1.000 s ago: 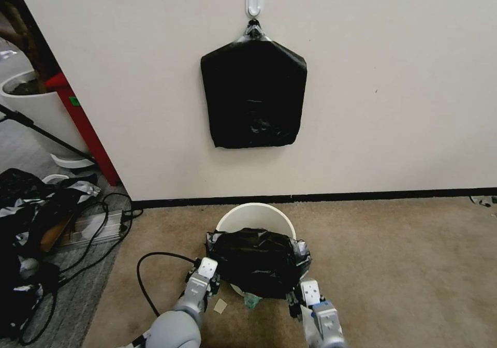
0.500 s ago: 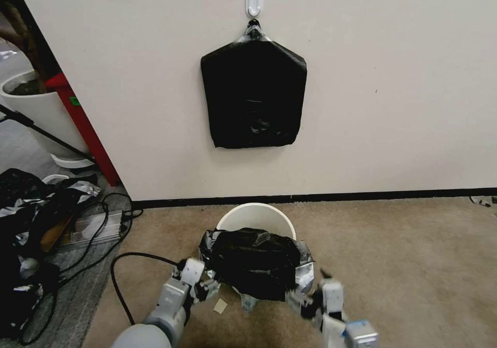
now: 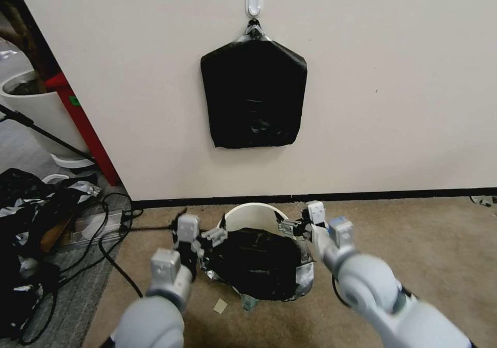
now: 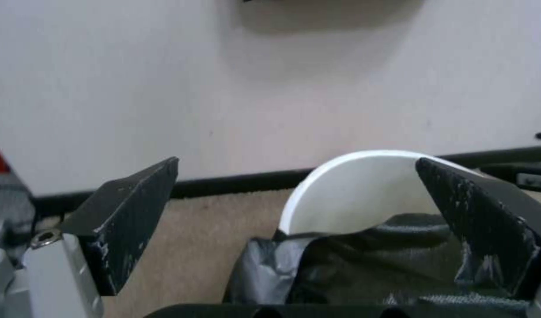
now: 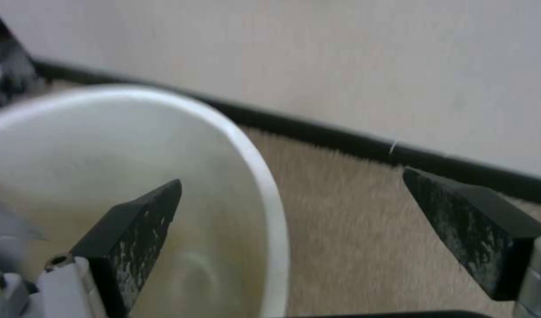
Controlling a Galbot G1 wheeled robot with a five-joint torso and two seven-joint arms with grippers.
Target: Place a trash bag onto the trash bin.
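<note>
One bag (image 3: 256,267) lies draped over the near half of the one bin (image 3: 254,216) on the carpet, far rim bare. Two claws flank it, left claw (image 3: 211,235) and right claw (image 3: 291,226), both released and holding nothing, likely placed to tug the film outward.

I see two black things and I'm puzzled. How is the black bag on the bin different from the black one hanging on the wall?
The trash bag lies crumpled and shiny over the near part of the trash bin; the pack on the wall hangs flat and smooth from a white hook. The trash bag sits low on the floor; the pack hangs high. Both are black plastic.
</note>
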